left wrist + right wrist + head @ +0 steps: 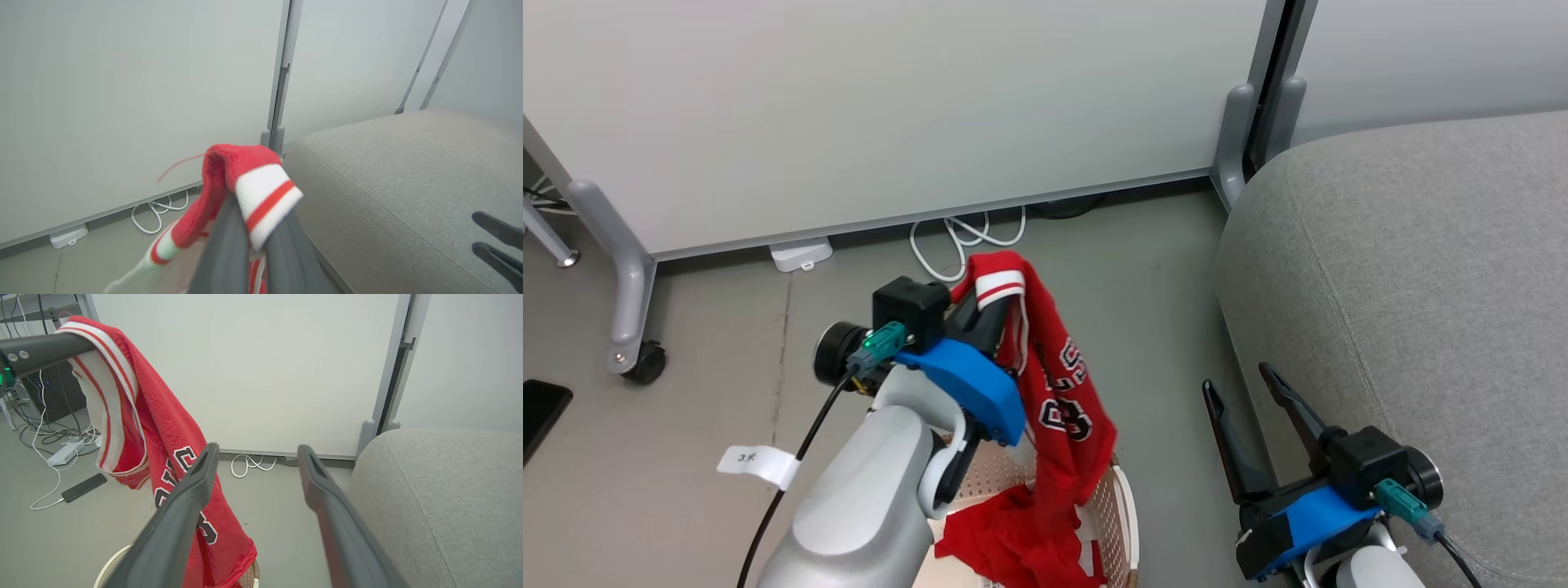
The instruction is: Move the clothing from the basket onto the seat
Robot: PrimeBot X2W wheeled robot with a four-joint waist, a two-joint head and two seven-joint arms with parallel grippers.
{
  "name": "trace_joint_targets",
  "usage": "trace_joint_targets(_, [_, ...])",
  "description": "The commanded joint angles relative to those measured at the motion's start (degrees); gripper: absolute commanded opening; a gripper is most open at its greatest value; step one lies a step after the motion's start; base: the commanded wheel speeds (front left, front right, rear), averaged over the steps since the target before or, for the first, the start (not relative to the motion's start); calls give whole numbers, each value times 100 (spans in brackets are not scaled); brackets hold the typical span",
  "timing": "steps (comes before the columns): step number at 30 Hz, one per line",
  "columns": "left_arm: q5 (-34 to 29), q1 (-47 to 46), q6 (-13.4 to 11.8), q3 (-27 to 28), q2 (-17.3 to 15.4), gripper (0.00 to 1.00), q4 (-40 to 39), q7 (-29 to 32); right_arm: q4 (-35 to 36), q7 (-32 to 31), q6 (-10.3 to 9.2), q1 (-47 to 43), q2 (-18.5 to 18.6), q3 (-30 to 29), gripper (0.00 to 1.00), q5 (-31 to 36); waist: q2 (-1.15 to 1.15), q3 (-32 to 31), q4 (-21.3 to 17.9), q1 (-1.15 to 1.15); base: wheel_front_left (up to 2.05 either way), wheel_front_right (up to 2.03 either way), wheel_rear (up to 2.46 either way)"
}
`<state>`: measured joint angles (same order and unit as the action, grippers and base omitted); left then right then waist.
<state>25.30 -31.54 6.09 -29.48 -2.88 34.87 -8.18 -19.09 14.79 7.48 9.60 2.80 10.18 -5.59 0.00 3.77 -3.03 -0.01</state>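
Well, the largest thing before me was the one grey seat (1405, 269), a broad cushion of coarse woven fabric with a rounded corner and a stitched seam. My left wrist view looked across its top. My head view took in its front edge and the floor beside it. Behind it stood two smooth pale partition panels (890, 106), joined at a grey post.

One basket (1123, 523) sat on the floor under my left arm, apart from the seat. It was cream plastic. My head view showed its wall pierced with small holes, and my right wrist view gave me a pale arc of rim.

I counted two thin red garments. The first garment (1054, 376) hung limp from my left gripper (982, 317), whose fingers were clamped on its ribbed white-and-red striped trim, with its hem down at the basket's mouth. Its black-and-white lettering read clearest in my right wrist view. The second garment (1013, 539) lay crumpled inside the basket.

My right gripper (1236, 380) stood spread wide, holding nothing, just beside the seat's front edge.

One white cable (956, 241) lay coiled at the foot of the panels. My right wrist view also caught one flat dark phone (83, 487) on the floor.
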Motion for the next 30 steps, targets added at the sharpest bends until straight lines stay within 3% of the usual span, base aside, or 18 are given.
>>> trace_joint_targets(1, [28, -96, 5, -72, -2, 0, -169, 58, 13, -15, 3, -109, 16, 10, 100, 33, 0, -50, 11, 1, 0, 0, 0])
trace_joint_targets(12, [203, -512, -33, -409, -5, 0, -885, 503, 119, -120, 3, -215, 16, 66, 100, 18, 0, -190, 20, 1, 0, 0, 0])
trace_joint_targets(30, [435, -869, -248, -782, -4, 0, -1104, 762, 253, -194, 3, -165, 16, 353, 100, -250, 0, -231, -94, 1, 0, 0, 0])
